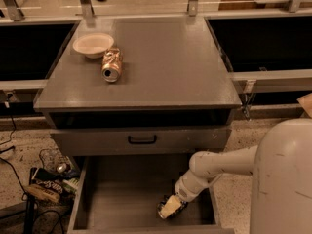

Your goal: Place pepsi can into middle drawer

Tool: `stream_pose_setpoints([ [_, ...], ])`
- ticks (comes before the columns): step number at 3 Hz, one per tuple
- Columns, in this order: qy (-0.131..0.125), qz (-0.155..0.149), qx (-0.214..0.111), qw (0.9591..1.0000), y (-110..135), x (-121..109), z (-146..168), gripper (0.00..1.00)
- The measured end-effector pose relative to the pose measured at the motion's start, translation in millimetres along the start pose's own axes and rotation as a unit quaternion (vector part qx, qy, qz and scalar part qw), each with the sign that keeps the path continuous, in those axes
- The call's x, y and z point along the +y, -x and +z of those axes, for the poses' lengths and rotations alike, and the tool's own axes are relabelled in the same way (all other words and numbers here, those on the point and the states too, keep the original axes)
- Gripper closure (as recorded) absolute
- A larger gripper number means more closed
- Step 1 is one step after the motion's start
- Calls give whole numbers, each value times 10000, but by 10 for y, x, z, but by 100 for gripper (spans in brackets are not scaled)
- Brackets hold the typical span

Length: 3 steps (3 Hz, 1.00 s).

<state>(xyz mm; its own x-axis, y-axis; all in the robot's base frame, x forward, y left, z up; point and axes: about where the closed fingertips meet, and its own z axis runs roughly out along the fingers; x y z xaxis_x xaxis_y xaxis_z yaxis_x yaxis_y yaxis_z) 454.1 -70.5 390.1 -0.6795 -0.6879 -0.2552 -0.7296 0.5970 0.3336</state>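
Observation:
The middle drawer (122,194) is pulled out at the bottom of the cabinet, showing its flat grey floor and low side walls. My white arm reaches down into it from the right. The gripper (170,207) sits low over the drawer floor near the front right. A small dark and pale shape is at its tip. I cannot tell if that is the pepsi can, and no blue can shows plainly anywhere else.
A dented gold-orange can (111,65) lies on the grey cabinet top (165,67) beside a pale bowl (92,45). A grey drawer front with a black handle (142,140) sits above the open drawer. Cables and clutter (46,182) lie on the floor at the left.

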Motion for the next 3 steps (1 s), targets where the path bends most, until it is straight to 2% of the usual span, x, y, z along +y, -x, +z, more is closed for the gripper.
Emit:
stream_pose_setpoints([
  [1, 380, -94, -61, 9992, -7, 31, 117, 100],
  [2, 402, -123, -53, 9991, -9, 28, 126, 91],
  [3, 402, -123, -53, 9991, -9, 28, 126, 69],
])
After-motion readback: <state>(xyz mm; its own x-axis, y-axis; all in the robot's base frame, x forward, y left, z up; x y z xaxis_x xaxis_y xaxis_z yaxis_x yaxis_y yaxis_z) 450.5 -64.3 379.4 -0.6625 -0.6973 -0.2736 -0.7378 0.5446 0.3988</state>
